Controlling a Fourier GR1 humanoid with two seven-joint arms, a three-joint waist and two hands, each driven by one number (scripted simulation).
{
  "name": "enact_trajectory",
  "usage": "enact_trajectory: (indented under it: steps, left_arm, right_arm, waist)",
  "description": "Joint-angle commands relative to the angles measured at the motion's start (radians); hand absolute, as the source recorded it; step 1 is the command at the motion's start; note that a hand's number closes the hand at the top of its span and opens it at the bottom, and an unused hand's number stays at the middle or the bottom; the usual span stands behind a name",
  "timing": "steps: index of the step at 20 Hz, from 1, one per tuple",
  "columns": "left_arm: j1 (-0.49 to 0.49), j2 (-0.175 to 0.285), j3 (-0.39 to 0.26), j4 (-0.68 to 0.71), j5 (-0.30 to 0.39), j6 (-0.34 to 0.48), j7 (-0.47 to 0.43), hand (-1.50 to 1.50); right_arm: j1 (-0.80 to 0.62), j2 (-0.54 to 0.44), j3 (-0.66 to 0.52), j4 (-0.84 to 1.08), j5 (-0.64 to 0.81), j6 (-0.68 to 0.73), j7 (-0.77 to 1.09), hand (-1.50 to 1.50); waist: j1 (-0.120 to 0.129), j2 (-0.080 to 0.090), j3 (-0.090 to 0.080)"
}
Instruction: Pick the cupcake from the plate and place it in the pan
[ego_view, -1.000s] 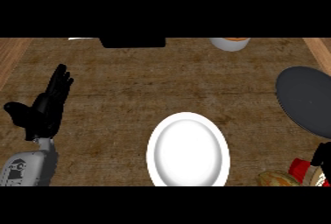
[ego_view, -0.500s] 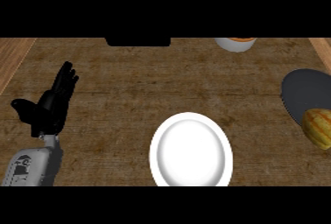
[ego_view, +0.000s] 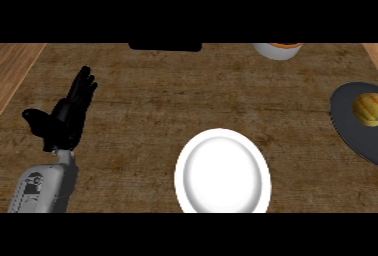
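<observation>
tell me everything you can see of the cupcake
The cupcake is a small golden-brown lump with a ridged surface, reaching the view's right edge. It sits inside the dark grey pan, in its upper part, apart from the white plate. No hand touches it; the left hand is open at far left.

The place looks like a kitchen. A brown, wood-grained table (ego_view: 184, 90) fills the view and carries cookware and tableware. A white plate (ego_view: 221, 172) lies near the middle. At the right edge is a dark pan (ego_view: 345, 127) holding a golden cupcake (ego_view: 367, 109). A white cup (ego_view: 277, 50) with orange contents stands at the far side.
</observation>
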Motion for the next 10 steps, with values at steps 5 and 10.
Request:
enact_trajectory:
  steps: [5, 10]
  left_arm:
    - [-0.058, 0.005, -0.003, 0.012, -0.006, 0.004, 0.039, 0.0]
    - [-0.026, 0.014, 0.005, 0.014, 0.004, -0.018, 0.0, 0.0]
  right_arm:
    - [-0.194, -0.051, -0.036, 0.478, 0.053, -0.148, -0.21, 1.5]
    - [-0.267, -0.053, -0.017, 0.644, 0.064, -0.054, -0.199, -1.5]
  waist:
    - [0.021, 0.011, 0.004]
    - [0.026, 0.011, 0.003]
